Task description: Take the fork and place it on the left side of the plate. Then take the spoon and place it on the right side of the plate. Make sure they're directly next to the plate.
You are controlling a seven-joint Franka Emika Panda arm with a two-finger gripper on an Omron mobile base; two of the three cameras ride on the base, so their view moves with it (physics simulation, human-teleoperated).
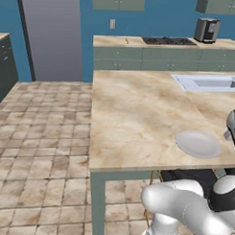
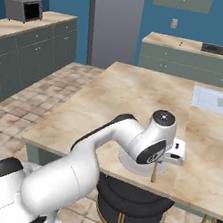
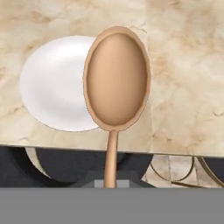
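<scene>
Your marbled beige table (image 1: pixel 134 115) carries the round, flat, pale plate (image 1: pixel 198 144) near its front edge, nothing on it. The end effector (image 3: pixel 111 183) is clamped on the brown oval-bowled spoon (image 3: pixel 116 78), above the plate's right rim.

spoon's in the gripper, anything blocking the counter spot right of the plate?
Nothing visible. The spoon hangs over the plate's edge in the hand view, and the marble counter on that side of it looks bare.

I am looking at a big counter (image 1: pixel 138 115) with a brown swirly marble top. A round white plate (image 1: pixel 198 144) is lying flat on it, near the front edge.
</scene>
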